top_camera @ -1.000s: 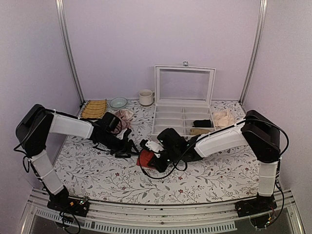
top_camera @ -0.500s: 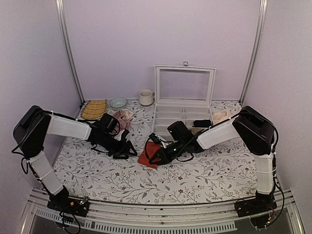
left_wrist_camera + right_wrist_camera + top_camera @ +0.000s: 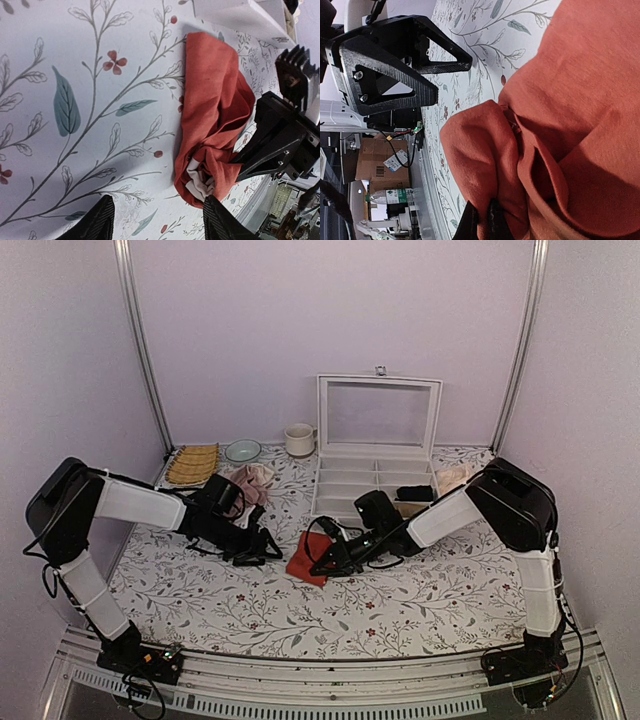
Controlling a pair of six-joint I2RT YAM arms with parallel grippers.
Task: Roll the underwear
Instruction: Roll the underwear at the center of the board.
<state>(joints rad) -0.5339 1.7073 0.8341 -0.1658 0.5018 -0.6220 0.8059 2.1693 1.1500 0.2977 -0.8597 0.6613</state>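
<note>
underwear (image 3: 215,100) judged light, limp, unslippery (waistband (image 3: 197,182) barely seen) | right gripper (image 3: 484,220) seen pinched on its bunched fold | left gripper (image 3: 157,222) held agape, empty | folded edge best taken

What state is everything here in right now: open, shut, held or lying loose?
underwear: crumpled, one end pinched.
right gripper: shut on the underwear.
left gripper: open, holding nothing.
box: lid standing open.
mug: upright.
</note>
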